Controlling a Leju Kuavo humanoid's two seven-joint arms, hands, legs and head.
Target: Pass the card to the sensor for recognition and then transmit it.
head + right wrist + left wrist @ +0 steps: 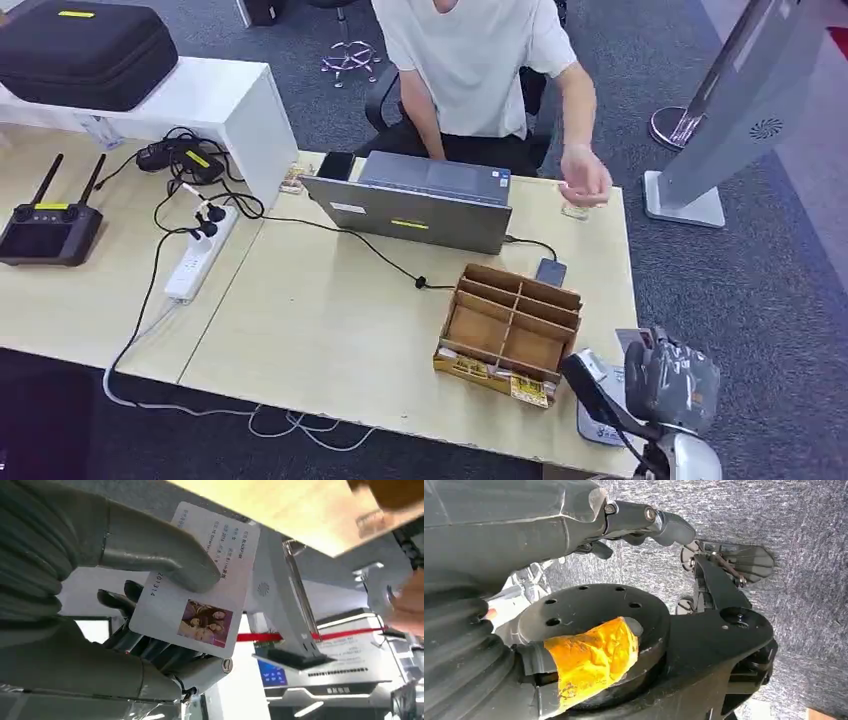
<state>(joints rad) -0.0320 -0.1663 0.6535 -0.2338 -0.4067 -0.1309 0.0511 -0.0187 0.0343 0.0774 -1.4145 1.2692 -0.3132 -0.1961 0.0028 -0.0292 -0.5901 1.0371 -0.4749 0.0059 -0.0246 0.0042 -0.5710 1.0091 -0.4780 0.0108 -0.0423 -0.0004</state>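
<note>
Right wrist view: the card (200, 585) is shown clamped in the right hand (150, 630), the thick thumb pressed on its printed face and the darker fingers (117, 600) behind it. In the head view the right hand (665, 385) is seen at the near right corner of the bench (320, 330), just right of the cardboard divider box (510, 330). A flat white device, judged possibly to be the sensor, lies on the bench right by the hand; the card would therefore need hardly any carrying to reach it. A person's hand (585, 185) is held above the far right edge. The left hand (644, 522) hangs over the carpet; whether its fingers are apart cannot be told.
</note>
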